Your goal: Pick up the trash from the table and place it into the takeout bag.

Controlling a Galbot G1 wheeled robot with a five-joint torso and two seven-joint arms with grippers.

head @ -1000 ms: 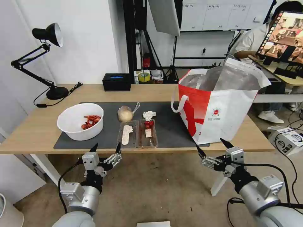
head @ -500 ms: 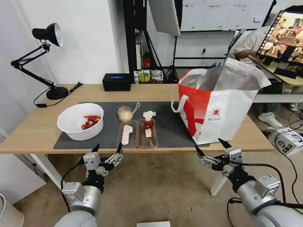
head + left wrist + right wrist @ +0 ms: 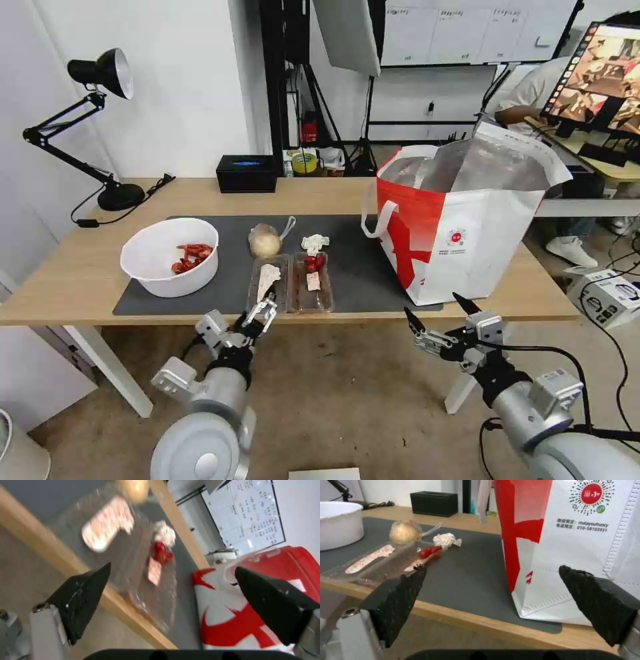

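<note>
At the table's (image 3: pixel 80 280) near edge, left gripper (image 3: pixel 257 313) faces the clear tray (image 3: pixel 291 283).
Its jaws spread, empty; the tray's long axis runs away. Right gripper (image 3: pixel 437 317) waits unclenched below the takeout bag (image 3: pixel 467 233).

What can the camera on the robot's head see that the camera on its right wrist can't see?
The head view alone takes in the black desk lamp's shade, the red shells inside the white bowl, the open foil-lined top of the takeout bag, and the left gripper, open at the table's front edge by the clear tray. The right wrist view alone makes the printed text under the bag's logo readable. Both share the bowl, tray, crumpled tissue, knotted bag, black box and the open right gripper.
</note>
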